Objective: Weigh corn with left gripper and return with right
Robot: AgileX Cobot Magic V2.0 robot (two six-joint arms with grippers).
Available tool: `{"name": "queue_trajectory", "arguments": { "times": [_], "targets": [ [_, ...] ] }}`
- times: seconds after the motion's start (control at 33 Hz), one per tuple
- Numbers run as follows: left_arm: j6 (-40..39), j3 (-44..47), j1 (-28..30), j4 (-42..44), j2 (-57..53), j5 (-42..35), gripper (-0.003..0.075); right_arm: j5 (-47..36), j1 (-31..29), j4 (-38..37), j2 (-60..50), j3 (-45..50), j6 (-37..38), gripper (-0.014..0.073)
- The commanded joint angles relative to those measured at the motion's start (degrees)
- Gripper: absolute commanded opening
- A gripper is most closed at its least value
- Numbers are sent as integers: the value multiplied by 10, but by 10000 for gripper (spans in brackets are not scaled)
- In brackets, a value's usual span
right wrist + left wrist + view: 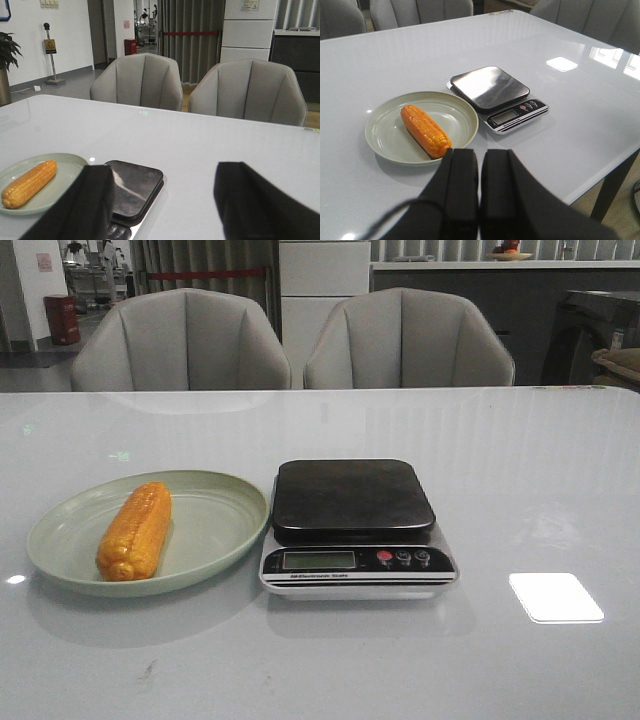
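1. Where the front view looks over the white desk (pixel 520 490), the corn (pixel 135 530) lies on its side in the green plate (pixel 225 515), toward the plate's left half, one blunt end pointing at the camera and the other away.
2. The plate sits on the robot's left of the desk, and its right rim is just beside the scale (pixel 355 530), perhaps touching it; I cannot tell which.
3. The scale's dark weighing pan (pixel 350 495) is bare, with the display (pixel 318 560) and three small buttons (pixel 402 558) on the front strip.
4. Neither arm appears in the front view.
5. In the left wrist view the left gripper (pixel 479 200) hangs above the near desk edge, apart from the plate and corn; its jaws are pressed together with nothing between them.
6. In the right wrist view the right gripper (pixel 162 205) has its jaws spread wide apart and holds nothing, above the desk with the scale below it.
7. Two grey chairs (pixel 185 340) stand behind the desk.
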Motion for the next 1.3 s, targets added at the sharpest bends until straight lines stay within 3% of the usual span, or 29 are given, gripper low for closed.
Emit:
{"name": "queue_trajectory", "arguments": {
  "times": [0.0,0.09,0.18,0.91,1.03,1.27],
  "targets": [
    [-1,-13,-3,-5,-12,-44,114,-48,1,5,7,-6,-6,324],
    [-1,-13,-3,-5,-12,-44,114,-42,1,5,7,-5,-6,112],
    [-1,-13,-3,-5,-12,-44,114,-43,1,6,7,-5,-6,169],
    [-1,-7,1,-1,-12,-56,114,-43,1,6,7,-5,-6,165],
    [-1,9,45,-3,-12,-103,114,-43,1,6,7,-5,-6,165],
    [-1,100,188,-5,-12,-272,114,-43,1,6,7,-5,-6,165]
  ]
}}
